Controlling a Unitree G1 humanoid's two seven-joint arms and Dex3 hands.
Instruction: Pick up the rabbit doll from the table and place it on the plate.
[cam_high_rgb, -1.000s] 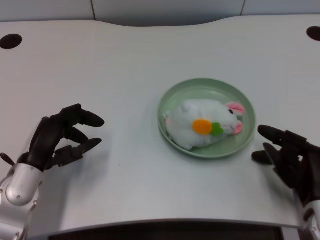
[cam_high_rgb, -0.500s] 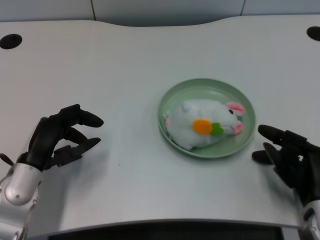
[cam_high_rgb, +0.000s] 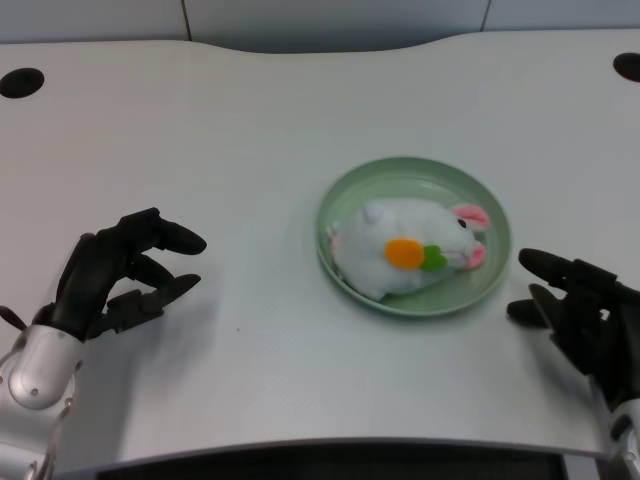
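The rabbit doll (cam_high_rgb: 405, 259) lies on its side in the green plate (cam_high_rgb: 414, 182), pink ears toward the right rim and the orange carrot patch facing up. Over at the near left of the white tabletop (cam_high_rgb: 260, 130), the left hand (cam_high_rgb: 115, 272) hovers well apart from the plate. Its fingers (cam_high_rgb: 170, 237) are spread, curved loosely and holding nothing.

Left hand (cam_high_rgb: 115, 275) empty, fingers (cam_high_rgb: 172, 237) apart.
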